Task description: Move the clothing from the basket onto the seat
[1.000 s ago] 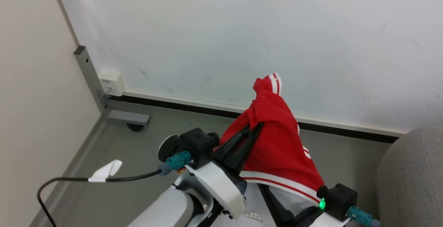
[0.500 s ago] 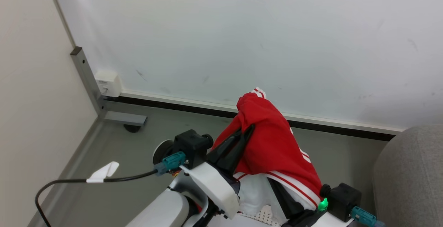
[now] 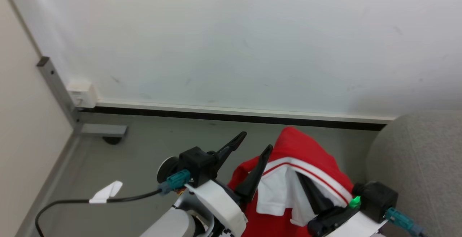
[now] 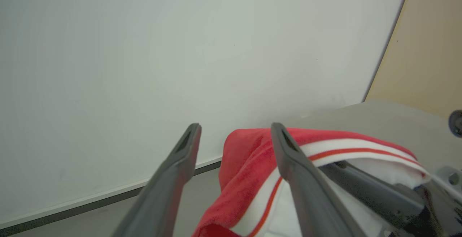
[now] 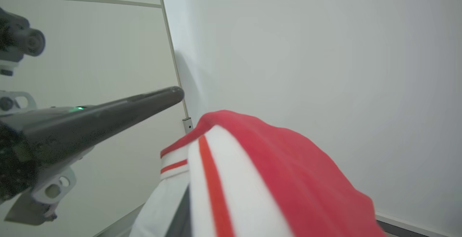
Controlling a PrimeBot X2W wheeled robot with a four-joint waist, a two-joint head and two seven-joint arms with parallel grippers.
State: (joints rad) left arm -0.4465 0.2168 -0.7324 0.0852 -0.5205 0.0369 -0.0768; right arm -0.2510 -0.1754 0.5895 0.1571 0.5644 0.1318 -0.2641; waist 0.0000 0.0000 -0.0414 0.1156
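The bright red soft fabric clothing [image 3: 306,150], with its white panel edged by thin red piping, hangs in the lower middle of the head view. It is raised above the grey floor [image 3: 144,146] and sits just left of the large light grey woven seat [image 3: 415,157] at the right edge. The clothing is draped over the right gripper [image 3: 311,190] at the lower right. That gripper's jaws look narrow and closed on the fabric, with their tips buried under it. In the right wrist view the clothing [image 5: 288,164] covers the lower centre. The left gripper [image 3: 258,140], at lower centre, has its jaws spread wide with nothing between them. In the left wrist view one dark finger [image 4: 288,157] lies against the clothing [image 4: 245,154]. A white wall [image 3: 231,42] fills the upper frame.
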